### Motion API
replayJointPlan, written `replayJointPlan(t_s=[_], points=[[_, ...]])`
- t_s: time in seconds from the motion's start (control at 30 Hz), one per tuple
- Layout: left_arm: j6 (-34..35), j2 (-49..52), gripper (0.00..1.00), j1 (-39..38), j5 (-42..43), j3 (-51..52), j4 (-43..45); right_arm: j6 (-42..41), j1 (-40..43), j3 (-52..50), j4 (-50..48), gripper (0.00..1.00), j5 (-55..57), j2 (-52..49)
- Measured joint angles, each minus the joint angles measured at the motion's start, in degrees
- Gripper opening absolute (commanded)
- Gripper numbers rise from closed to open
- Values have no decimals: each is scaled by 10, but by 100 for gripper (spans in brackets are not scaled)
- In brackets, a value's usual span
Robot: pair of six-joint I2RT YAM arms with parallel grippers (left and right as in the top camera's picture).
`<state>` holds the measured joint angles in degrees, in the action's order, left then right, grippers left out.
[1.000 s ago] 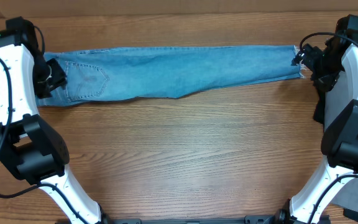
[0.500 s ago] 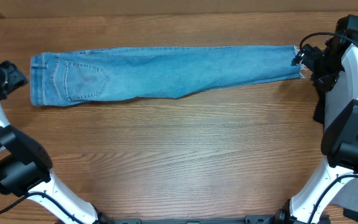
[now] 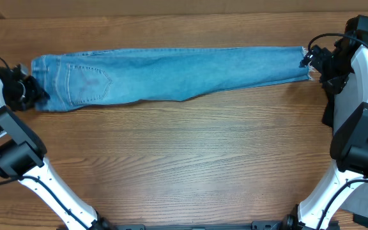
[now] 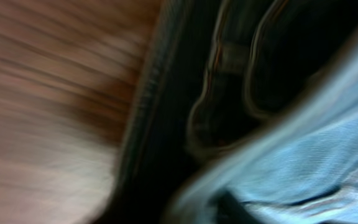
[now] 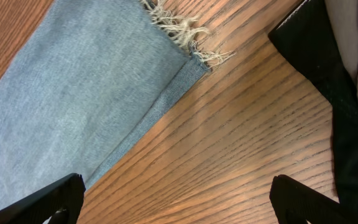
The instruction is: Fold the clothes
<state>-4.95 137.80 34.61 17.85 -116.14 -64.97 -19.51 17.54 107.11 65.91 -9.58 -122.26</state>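
Note:
The clothes, a pair of light blue jeans (image 3: 184, 70), lie stretched flat along the far side of the table, waist and back pocket (image 3: 88, 83) at the left, frayed hem (image 5: 179, 28) at the right. My left gripper (image 3: 30, 92) is at the waist edge. Its wrist view is a blur of dark waistband (image 4: 229, 62) and pale denim (image 4: 303, 143), with the fingers unreadable. My right gripper (image 5: 179, 199) hovers by the hem corner, open wide, over bare wood just beside the denim (image 5: 86, 81).
The wooden table (image 3: 184, 160) stretches in front of the jeans. The arm bases stand at the front left (image 3: 24, 153) and front right (image 3: 363, 140). A black part (image 5: 328, 68) lies right of the hem.
My left gripper left the waist, swung out to the left, then came back to the waist edge. The jeans and the right arm have stayed put.

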Motion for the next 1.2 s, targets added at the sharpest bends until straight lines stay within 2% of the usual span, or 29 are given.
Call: replayJointPlan(t_s=[0.13,0.27,0.6,0.63,0.67,0.7,0.73,0.77,0.93,1.03,1.13,1.17,1.2], points=[[-10,12,4,2,37,0,-31,0,0,0,0,100,0,0],[4,11,4,4,34,0,-74,0,0,0,0,100,0,0],[100,-47,4,1,-94,2,-259,0,0,0,0,100,0,0],[104,-53,6,0,-105,2,-275,0,0,0,0,100,0,0],[107,-60,14,0,-118,2,-293,0,0,0,0,100,0,0],[110,-65,27,-1,-130,2,-308,0,0,0,0,100,0,0],[110,-69,35,-1,-137,2,-315,0,0,0,0,100,0,0],[110,-72,38,-1,-143,3,-316,0,0,0,0,100,0,0],[110,-76,38,-1,-156,32,-313,0,0,0,0,100,0,0],[113,-76,42,-1,-164,29,-308,0,0,0,0,100,0,0],[117,-76,44,0,-165,-7,-299,0,0,0,0,100,0,0],[119,-83,46,0,-166,-48,-288,0,0,0,0,100,0,0],[119,-93,51,-1,-166,-67,-282,0,0,0,0,100,0,0]])
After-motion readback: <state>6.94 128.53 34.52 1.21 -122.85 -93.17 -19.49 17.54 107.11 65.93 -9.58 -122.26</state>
